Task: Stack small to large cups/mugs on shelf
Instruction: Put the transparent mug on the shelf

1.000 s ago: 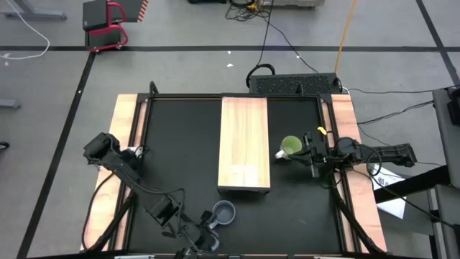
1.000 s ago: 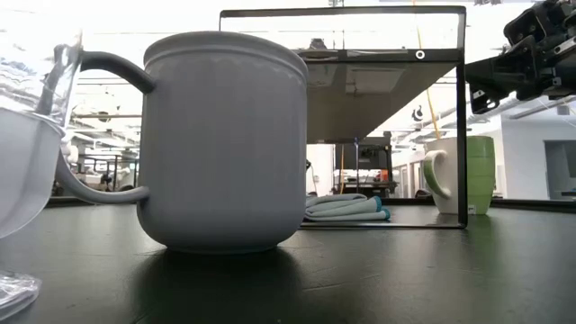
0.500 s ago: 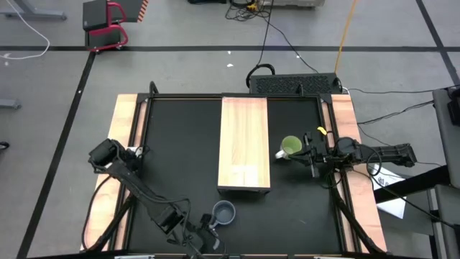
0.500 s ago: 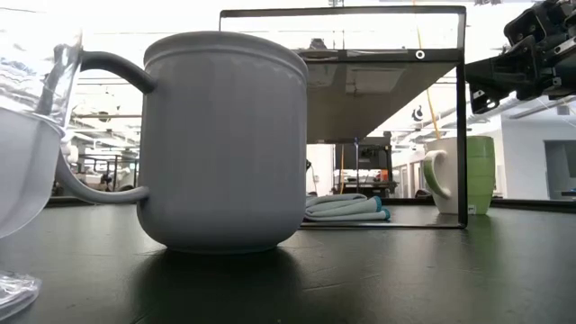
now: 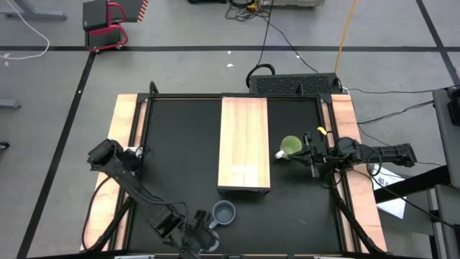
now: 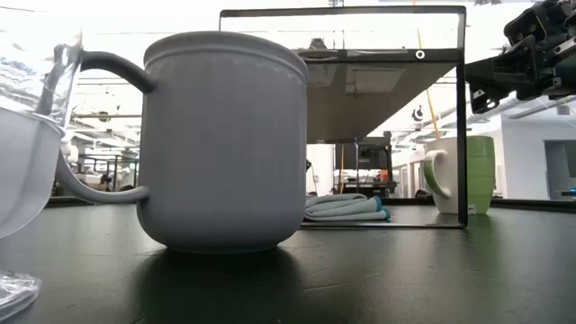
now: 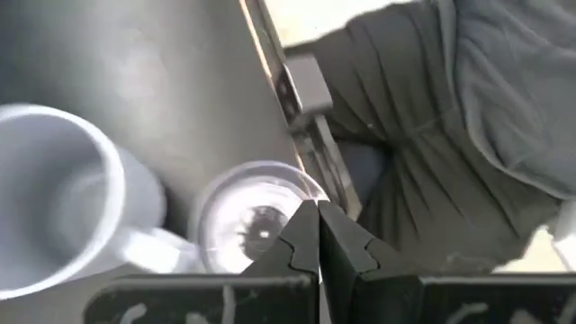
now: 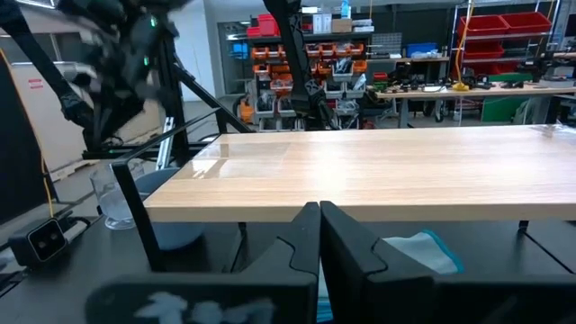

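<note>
Left pincer (image 5: 203, 241), fingers pressed together and holding nothing, hangs over the near edge of the black table (image 5: 180, 151), just above the small clear glass cup (image 7: 252, 225) and beside the blue-grey mug (image 5: 224, 213); its wrist view looks down into the glass cup's round transparent rim, with the mug's pale inside and curved handle just beside it; right pincer (image 5: 307, 152), also closed on nothing, sits at the table's right side, just beside the lime-green mug (image 5: 290, 147), whose pale handle points toward the shelf (image 5: 244, 144); the shelf is a long narrow block of light wood with visible grain, raised on a thin dark frame, running down the middle of the table, and nothing stands on it; in the low view the blue-grey mug (image 6: 225, 144) looms large and close, smooth-walled with a ridged rim, the glass cup (image 6: 27, 162) shows at the edge beside it, and the green mug (image 6: 468, 175) stands farther back past the shelf's frame; compared with a second ago, the left arm has drawn its elbow and wrist slightly nearer the front edge, while the mugs, the shelf and the right arm are unmoved.
</note>
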Available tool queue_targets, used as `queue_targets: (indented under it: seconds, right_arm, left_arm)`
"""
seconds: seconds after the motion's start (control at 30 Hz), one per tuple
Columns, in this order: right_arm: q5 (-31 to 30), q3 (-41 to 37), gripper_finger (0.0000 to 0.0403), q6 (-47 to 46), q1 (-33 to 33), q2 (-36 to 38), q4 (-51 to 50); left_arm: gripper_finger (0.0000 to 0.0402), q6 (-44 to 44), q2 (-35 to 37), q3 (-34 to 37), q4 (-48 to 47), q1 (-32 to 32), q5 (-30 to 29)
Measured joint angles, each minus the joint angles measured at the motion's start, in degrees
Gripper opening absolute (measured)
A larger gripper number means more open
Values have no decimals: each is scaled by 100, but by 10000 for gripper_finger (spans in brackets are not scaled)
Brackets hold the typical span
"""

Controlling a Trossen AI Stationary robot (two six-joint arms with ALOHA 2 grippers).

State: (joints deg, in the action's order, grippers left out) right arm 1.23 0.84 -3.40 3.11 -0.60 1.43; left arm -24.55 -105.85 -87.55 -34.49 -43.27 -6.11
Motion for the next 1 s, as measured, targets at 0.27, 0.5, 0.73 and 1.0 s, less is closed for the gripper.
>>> queue_targets:
  seconds: [0.27, 0.5, 0.73, 1.0]
  right_arm:
    - [0, 0, 0, 6, 0, 0, -2]
    - [0, -2, 0, 151, -2, 0, 0]
    - [2, -2, 0, 111, -2, -5, -14]
    - [2, 0, 0, 109, -1, -9, -17]
  left_arm:
    - [0, 302, 1, -562, -390, 64, -43]
    - [0, 718, -461, -978, -429, 267, 5]
    - [0, 1047, -1248, -2352, -1608, 287, 140]
    - [0, 485, -1666, -2900, -2292, 272, 738]
